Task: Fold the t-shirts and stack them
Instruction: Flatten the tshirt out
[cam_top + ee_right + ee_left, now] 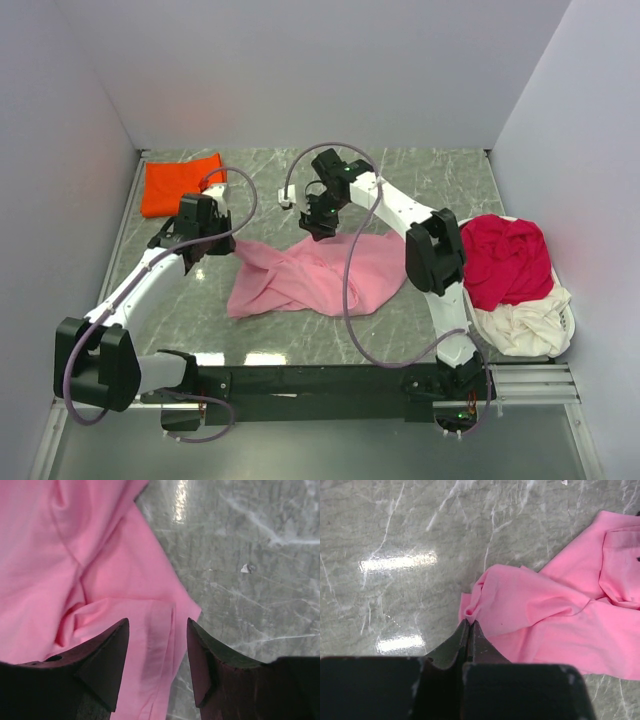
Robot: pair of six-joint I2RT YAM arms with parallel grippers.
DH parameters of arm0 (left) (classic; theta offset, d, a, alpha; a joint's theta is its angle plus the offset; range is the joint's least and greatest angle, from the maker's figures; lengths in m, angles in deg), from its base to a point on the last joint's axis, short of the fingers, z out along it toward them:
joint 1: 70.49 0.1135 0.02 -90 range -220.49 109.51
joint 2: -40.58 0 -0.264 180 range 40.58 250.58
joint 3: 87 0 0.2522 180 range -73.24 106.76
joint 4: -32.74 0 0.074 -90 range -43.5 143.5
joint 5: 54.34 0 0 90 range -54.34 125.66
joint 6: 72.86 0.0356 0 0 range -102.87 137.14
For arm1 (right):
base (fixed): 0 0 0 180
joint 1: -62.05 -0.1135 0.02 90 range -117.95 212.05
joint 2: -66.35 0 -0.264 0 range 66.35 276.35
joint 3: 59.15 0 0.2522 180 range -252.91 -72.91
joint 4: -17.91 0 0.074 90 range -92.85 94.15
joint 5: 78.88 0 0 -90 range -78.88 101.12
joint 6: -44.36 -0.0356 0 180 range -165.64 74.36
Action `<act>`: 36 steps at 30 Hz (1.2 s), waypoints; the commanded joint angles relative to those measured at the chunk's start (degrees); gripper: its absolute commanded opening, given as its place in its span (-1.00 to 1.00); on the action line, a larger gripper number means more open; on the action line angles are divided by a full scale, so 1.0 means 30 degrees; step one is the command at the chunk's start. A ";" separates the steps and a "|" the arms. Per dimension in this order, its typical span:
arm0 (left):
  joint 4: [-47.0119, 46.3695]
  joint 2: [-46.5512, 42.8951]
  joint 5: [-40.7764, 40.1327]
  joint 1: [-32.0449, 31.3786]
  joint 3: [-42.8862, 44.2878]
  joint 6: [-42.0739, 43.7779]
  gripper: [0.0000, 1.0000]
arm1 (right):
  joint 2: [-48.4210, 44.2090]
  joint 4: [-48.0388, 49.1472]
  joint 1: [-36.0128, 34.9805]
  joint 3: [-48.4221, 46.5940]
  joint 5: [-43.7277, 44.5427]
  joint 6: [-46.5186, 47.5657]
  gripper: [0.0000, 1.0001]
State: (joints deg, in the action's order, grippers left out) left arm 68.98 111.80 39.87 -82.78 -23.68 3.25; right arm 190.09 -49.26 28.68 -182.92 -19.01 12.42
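A light pink t-shirt (315, 275) lies crumpled in the middle of the table. My left gripper (226, 243) is shut on the shirt's left corner (470, 611), pinching a small fold between its tips. My right gripper (320, 228) is open, hovering over the shirt's far edge, with a hemmed corner (160, 630) between its fingers. A bright orange-red folded t-shirt (180, 185) lies at the far left corner. A crimson t-shirt (505, 258) and a cream one (525, 320) are piled at the right.
The crimson and cream shirts sit in a white basket (566, 322) at the table's right edge. A small white object (287, 201) lies on the marble tabletop (440, 180) behind the right gripper. White walls enclose the back and sides.
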 commanded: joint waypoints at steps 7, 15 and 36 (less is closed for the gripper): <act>-0.0843 -0.0654 0.0356 0.0026 -0.0289 0.0235 -0.99 | 0.1731 -0.0684 -0.0391 -0.2029 0.1342 0.0362 0.10; -0.0755 -0.0596 0.0385 0.0026 -0.0289 0.0382 -0.99 | 0.2667 -0.0449 -0.0685 -0.2321 0.1752 -0.0135 0.05; -0.0872 -0.0859 0.0209 -0.0003 -0.0348 0.0353 -0.99 | 0.0092 0.0224 -0.0246 -0.1385 0.1812 -0.1159 -1.00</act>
State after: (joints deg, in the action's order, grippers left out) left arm 68.22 111.36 40.33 -82.78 -24.49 3.90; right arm 196.71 -49.98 27.18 -187.45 -12.47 10.43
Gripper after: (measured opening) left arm 0.013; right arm 0.007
